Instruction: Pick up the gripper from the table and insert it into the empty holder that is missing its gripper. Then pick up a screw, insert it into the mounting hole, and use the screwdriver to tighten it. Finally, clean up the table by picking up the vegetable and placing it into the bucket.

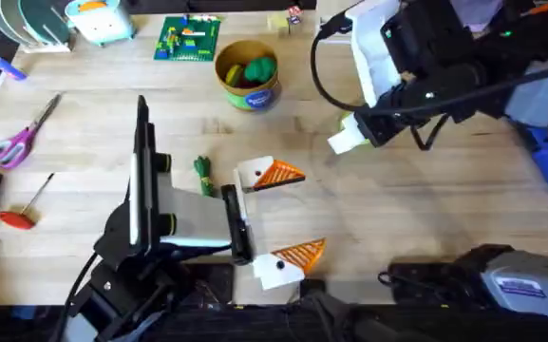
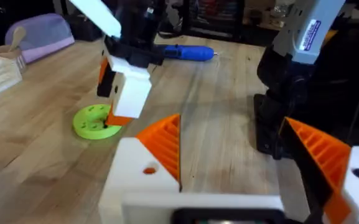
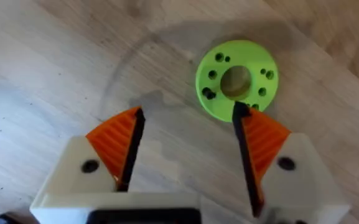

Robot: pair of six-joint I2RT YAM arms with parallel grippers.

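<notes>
Wooden table, tools and toys around the edges, both arms out over it.

The vegetable [image 1: 203,175] lies just beside the left gripper [image 1: 288,215], whose jaws gape empty; bucket [image 1: 247,73] stands beyond. The right gripper [image 3: 188,146] hangs open over a green disc [image 3: 236,79]. Picking up a screw seems next: close on one in the disc.

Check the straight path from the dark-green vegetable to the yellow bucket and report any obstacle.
Nothing visible blocks it. Only bare table lies between the vegetable and the bucket in the overhead view.
</notes>
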